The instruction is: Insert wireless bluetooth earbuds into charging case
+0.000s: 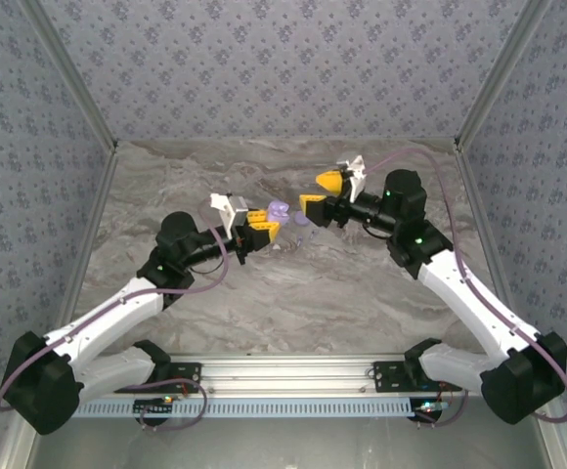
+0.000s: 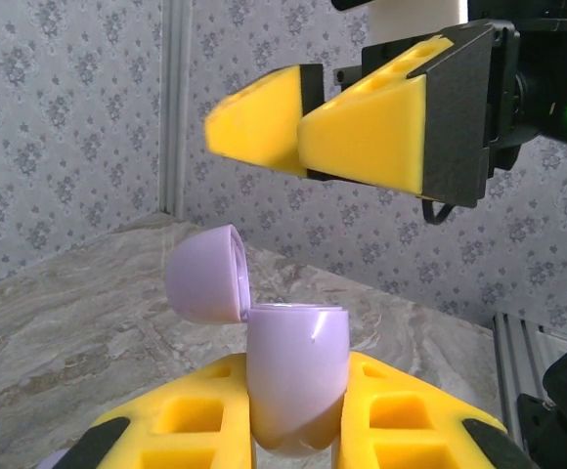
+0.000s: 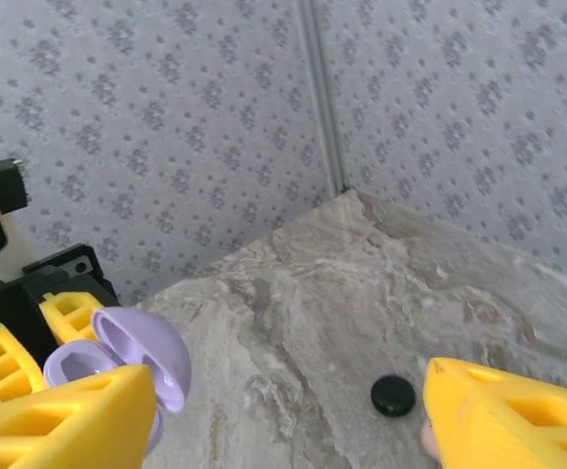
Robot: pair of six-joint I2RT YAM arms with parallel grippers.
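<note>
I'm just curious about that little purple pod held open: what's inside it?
The lilac case has its lid flipped up, showing a smooth lilac hollow. The body's inside is hidden by its own wall and a yellow jaw.

Lots of tabletop (image 1: 293, 303) lay open near the arms. The right fingers (image 2: 362, 137) hung off to one side of the lilac case (image 2: 298, 376), clear of its top.

A robotics test booth: a marble-patterned worktop (image 1: 293, 303) boxed in by floral-print wall panels (image 1: 283, 59) at 9, 12 and 3 o'clock, metal corner posts (image 1: 71, 73), and an aluminium rail (image 1: 283, 376) at 6 o'clock carrying two robot arms (image 1: 117, 318).
</note>
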